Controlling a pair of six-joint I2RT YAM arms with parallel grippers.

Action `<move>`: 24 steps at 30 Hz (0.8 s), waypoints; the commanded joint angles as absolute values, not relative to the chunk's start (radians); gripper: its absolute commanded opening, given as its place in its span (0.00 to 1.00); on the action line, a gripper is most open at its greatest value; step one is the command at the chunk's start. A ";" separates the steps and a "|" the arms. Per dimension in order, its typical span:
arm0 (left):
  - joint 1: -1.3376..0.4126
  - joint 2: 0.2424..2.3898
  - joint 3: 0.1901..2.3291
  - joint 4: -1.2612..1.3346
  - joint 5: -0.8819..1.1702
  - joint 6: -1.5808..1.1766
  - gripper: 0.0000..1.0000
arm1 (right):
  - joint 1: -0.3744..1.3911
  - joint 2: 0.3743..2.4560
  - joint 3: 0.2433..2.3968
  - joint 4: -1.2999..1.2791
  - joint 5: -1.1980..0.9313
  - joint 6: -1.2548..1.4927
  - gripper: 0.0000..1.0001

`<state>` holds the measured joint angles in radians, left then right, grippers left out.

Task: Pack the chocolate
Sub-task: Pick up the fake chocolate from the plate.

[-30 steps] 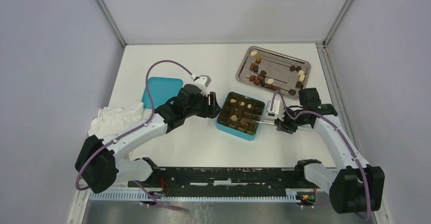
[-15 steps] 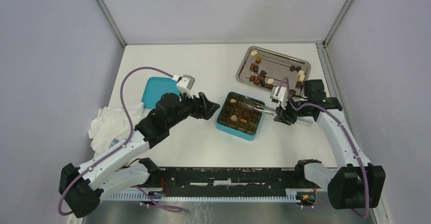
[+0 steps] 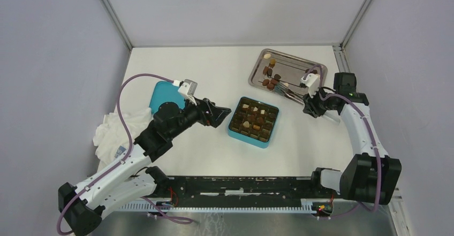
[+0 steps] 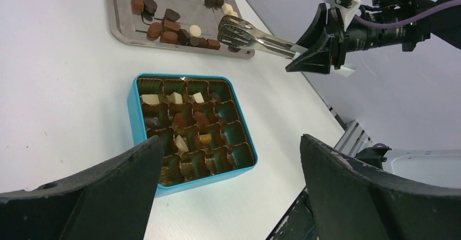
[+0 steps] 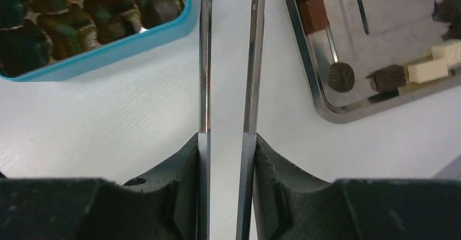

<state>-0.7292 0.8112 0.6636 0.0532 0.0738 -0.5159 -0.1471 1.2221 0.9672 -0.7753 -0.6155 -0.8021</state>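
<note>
**A:** The right gripper (image 3: 312, 104) is clamped on the long metal tweezers (image 3: 289, 91), with the tips out over the rectangular steel tray (image 3: 297, 67). It's going for the loose chocolate (image 3: 270, 81), I'd say.

**B:** The left gripper (image 3: 220, 114) hangs spread wide and empty, just beside the square teal box (image 3: 247, 138), likely ready to steady it. Some pieces sit in its grid, and more wait on the tray.
</note>
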 commanded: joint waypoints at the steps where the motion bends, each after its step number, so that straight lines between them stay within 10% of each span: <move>1: -0.733 0.812 0.670 0.067 0.078 -0.510 1.00 | -0.155 1.276 1.035 -0.694 -0.450 -0.759 0.39; 24: -0.733 0.814 0.631 0.036 0.043 -0.490 1.00 | -0.067 1.591 1.224 -0.678 -0.399 -0.638 0.40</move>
<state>-0.7292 0.8120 0.6346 0.0269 0.0570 -0.5152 -0.0895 1.5681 1.1557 -0.7139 -0.4122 -0.6849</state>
